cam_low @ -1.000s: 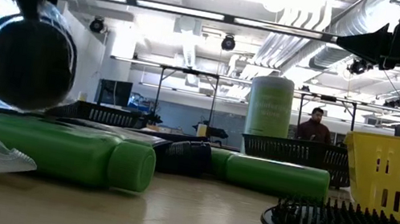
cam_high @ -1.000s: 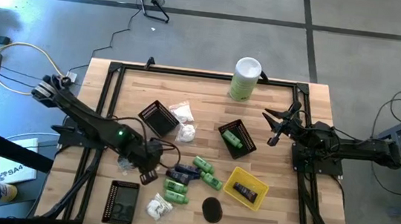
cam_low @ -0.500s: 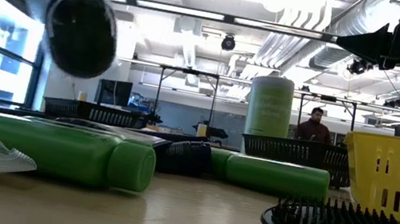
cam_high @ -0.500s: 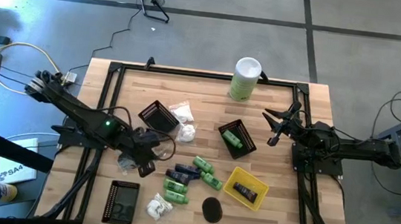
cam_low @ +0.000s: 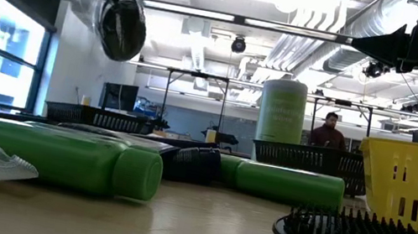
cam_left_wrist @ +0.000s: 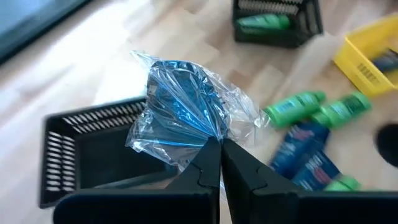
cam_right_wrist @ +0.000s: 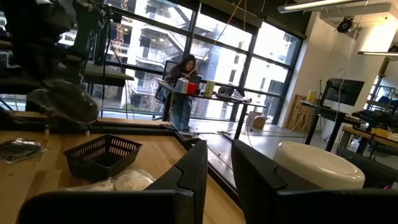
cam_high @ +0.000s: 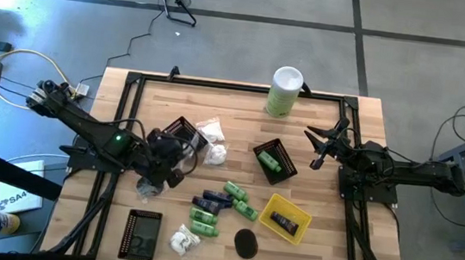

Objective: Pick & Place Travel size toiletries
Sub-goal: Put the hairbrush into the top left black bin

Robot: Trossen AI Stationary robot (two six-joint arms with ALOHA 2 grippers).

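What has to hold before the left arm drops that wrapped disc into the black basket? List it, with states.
1. Grip: left gripper pinches the wrapped disc by its clear wrap: ok.
2. Lift: the disc hangs well above the green bottles in the low view: ok.
3. Aim: disc centred over the black basket: not yet; it hangs beside the basket.
4. Room: the basket's visible floor is bare: ok.
5. Right gripper waits at the table's right side, away from the basket: ok.
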